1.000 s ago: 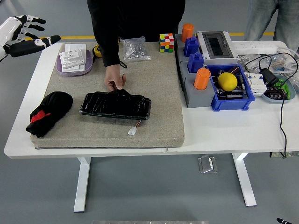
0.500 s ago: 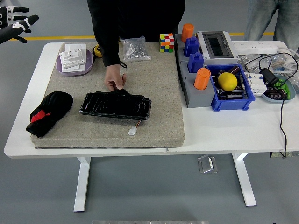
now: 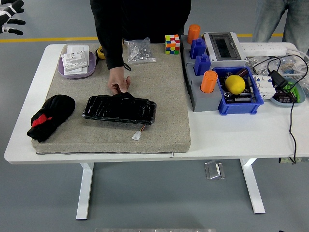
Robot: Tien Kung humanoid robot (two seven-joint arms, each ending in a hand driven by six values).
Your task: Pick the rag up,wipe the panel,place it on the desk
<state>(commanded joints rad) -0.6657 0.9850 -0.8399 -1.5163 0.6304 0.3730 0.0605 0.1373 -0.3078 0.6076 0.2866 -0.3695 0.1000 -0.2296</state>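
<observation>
A black rag with a red patch [image 3: 50,116] lies bunched at the left end of the grey mat [image 3: 159,96]. In the mat's middle lies the glossy black panel [image 3: 119,109], with a white connector [image 3: 137,136] on a wire at its front. A person in black stands at the far side, one hand [image 3: 119,83] touching the panel's far edge. My left hand [image 3: 10,14] is high at the picture's top left corner, beyond the table, fingers spread and empty. My right hand is out of sight.
On the mat's far side are a purple dish with white boxes [image 3: 77,63], a bag of screws [image 3: 140,51] and a colour cube [image 3: 172,43]. To the right stand a grey block with orange cylinders [image 3: 208,81], a blue bin holding a yellow ball [image 3: 235,84], and cables.
My left hand has pulled up and to the left, from beside the table's far left corner to the picture's corner. The person's hand, rag and panel have stayed put.
</observation>
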